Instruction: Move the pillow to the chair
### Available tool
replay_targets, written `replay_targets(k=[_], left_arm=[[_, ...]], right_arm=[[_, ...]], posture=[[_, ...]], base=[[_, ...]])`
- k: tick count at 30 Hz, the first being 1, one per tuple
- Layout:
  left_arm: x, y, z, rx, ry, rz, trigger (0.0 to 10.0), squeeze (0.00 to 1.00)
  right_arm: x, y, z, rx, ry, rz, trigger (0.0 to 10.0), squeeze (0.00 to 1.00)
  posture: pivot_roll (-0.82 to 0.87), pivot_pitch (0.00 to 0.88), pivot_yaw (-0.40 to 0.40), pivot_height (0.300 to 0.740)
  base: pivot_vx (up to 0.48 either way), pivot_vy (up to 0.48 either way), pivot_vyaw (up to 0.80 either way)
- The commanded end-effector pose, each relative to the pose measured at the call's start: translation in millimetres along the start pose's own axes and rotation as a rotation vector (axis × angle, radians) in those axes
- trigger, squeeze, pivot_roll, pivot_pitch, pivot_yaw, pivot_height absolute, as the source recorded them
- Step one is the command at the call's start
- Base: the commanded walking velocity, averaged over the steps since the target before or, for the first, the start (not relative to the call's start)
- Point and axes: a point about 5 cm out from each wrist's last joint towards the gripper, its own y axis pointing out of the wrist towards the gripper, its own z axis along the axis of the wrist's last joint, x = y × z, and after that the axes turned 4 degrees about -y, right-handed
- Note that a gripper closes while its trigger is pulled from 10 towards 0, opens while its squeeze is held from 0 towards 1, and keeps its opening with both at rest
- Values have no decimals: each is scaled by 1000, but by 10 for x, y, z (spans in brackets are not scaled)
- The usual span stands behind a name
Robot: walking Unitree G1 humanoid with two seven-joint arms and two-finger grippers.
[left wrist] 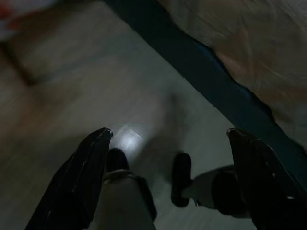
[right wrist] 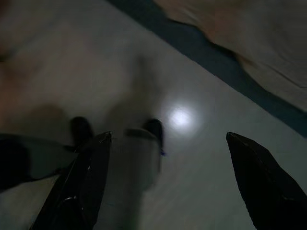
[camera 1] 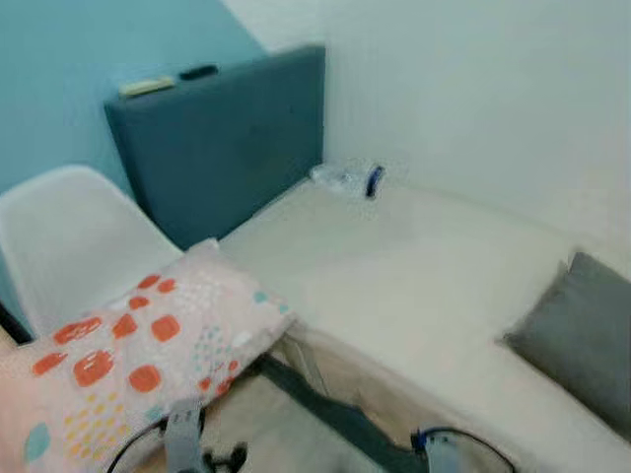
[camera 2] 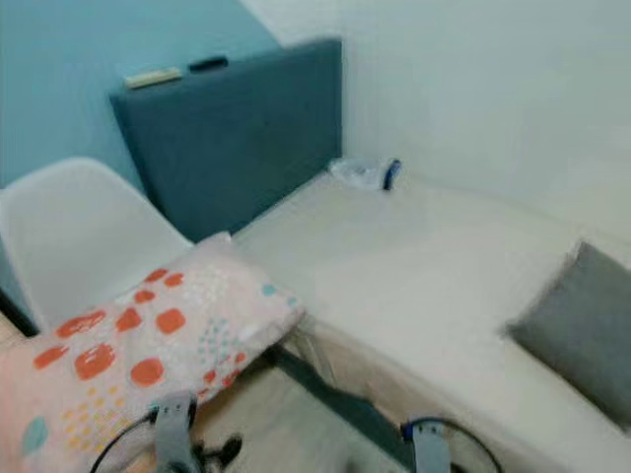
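Note:
The pillow [camera 1: 138,360], pale pink with orange and teal blotches, lies across the seat of the white chair [camera 1: 69,236] at the lower left, one corner overhanging toward the bed. Both arms hang low beside me. In the left wrist view my left gripper [left wrist: 168,143] is open, its two black fingers spread wide above the pale floor and my feet. In the right wrist view my right gripper [right wrist: 168,143] is open too, pointing down at the floor near the bed's dark base.
A bed [camera 1: 414,276] with a cream sheet and a blue headboard [camera 1: 222,138] fills the right. A grey cushion [camera 1: 582,330] lies at its right edge, a clear plastic item [camera 1: 350,179] near the headboard. Teal wall behind the chair.

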Motion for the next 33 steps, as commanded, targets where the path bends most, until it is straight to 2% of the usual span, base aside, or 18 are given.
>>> replay_targets(k=[1, 7, 10, 17, 20, 24, 33], left_arm=[[1, 11, 55, 17, 21, 2, 10000, 0], [-17, -8, 6, 7, 73, 21, 10000, 0], [-67, -45, -102, -36, 115, 63, 10000, 0], [-128, -94, -244, -100, 130, 116, 10000, 0], [-124, -109, -319, -140, 151, 130, 10000, 0], [-142, -131, -378, -166, 152, 151, 10000, 0], [-169, -174, -484, -217, 194, 170, 10000, 0]], right_arm=[[-19, 4, 5, -4, 2, -1, 10000, 0], [22, -2, -21, -17, 14, -30, 10000, 0], [41, -8, -55, -28, 24, -45, 10000, 0], [35, -16, -123, -52, 32, -47, 10000, 0], [13, -34, -246, -99, 8, -32, 10000, 0], [-12, -42, -305, -128, -25, -13, 10000, 0], [-52, -31, -268, -123, -69, 24, 10000, 0]], posture=[[-16, 0, -2, 740], [-18, 0, 0, 740], [-19, 0, 1, 740], [-32, 0, 5, 740], [-44, 0, -5, 740], [-54, 0, -4, 740], [-66, 0, 8, 740]], base=[[0, 0, -756], [0, 0, -754], [0, 0, -750], [0, 0, -753], [0, 0, -752], [0, 0, -750], [0, 0, -752]])
